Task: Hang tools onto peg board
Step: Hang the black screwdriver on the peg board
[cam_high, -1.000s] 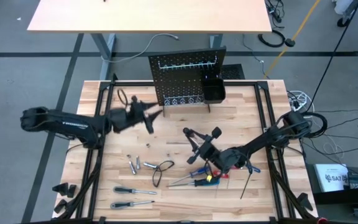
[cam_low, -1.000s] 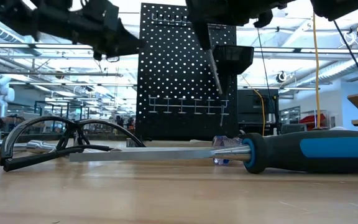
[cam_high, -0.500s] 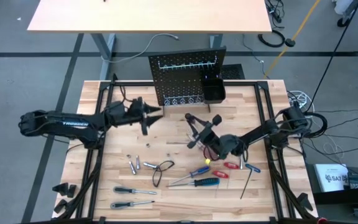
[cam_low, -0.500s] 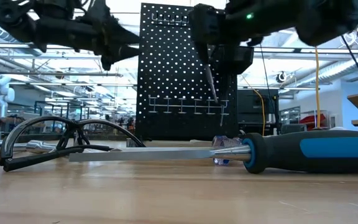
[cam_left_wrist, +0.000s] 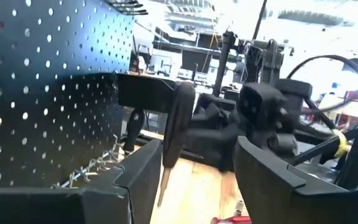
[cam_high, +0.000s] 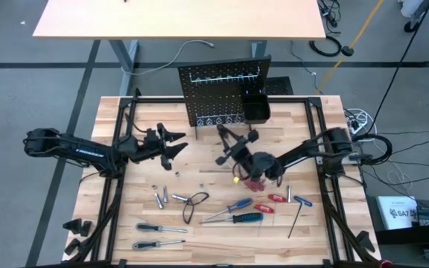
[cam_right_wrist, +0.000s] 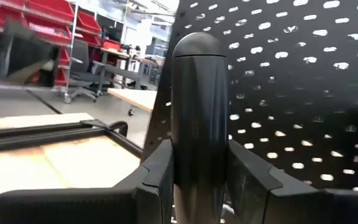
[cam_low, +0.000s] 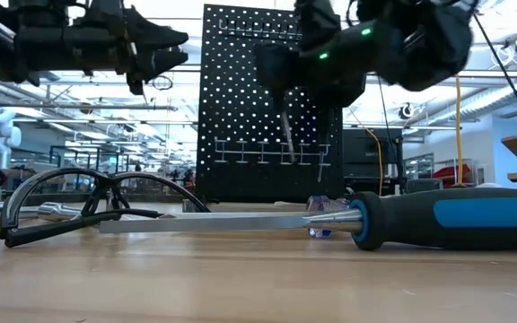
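While the right claw [cam_high: 228,146] grips a black-handled screwdriver [cam_right_wrist: 199,118], peg board [cam_high: 224,95] looms close — glasses [cam_high: 194,205] in front of it.

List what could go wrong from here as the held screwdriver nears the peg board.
1. The right gripper clamps the black-handled screwdriver only around its handle; the shaft hangs tilted in the low view, so it may miss the hooks.
2. The peg board stands on small feet; a push could tip it.
3. The left gripper, open, hovers close beside the right one in front of the board; the arms could collide.
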You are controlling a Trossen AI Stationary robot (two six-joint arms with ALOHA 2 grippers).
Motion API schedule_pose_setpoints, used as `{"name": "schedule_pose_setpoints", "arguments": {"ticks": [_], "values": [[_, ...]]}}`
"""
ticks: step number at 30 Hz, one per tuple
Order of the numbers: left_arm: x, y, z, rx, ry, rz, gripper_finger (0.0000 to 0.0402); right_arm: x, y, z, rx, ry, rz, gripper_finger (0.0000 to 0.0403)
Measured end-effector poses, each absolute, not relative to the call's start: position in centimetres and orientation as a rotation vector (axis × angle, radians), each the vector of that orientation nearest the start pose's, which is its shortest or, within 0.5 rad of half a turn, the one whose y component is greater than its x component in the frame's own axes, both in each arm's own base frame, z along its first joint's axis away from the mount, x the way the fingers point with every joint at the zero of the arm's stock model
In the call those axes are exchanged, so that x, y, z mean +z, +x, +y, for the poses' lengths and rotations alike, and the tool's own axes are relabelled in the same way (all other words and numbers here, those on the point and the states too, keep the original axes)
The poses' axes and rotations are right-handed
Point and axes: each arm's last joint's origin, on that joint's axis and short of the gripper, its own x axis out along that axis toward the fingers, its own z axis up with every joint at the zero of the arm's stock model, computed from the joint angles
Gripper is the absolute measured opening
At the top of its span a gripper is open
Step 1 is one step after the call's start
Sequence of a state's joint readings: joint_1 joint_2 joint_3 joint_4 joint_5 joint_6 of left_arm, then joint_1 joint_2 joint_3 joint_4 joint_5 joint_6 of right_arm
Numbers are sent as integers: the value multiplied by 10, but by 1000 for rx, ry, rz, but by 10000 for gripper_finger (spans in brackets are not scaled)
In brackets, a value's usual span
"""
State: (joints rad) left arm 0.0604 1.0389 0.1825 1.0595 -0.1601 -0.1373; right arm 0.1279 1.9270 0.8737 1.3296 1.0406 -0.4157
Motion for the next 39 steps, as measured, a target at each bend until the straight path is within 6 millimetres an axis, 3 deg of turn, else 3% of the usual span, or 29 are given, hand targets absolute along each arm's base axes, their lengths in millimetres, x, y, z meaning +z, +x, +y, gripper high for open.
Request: {"name": "schedule_pose_setpoints", "arguments": {"ticks": [5,8,15,31,39], "values": [[205,186,16,212,-108,-214,200,188,399,31,-1029,-306,-11,101],[204,186,16,212,-104,-212,200,186,411,32,-1084,-300,-6,101],[204,186,16,211,-98,-210,200,177,403,21,-1135,-210,-82,101],[205,186,16,209,-68,-210,200,180,402,-3,-1205,-349,17,101],[203,186,17,244,-50,-193,200,185,400,-4,-1250,-375,67,101]]}}
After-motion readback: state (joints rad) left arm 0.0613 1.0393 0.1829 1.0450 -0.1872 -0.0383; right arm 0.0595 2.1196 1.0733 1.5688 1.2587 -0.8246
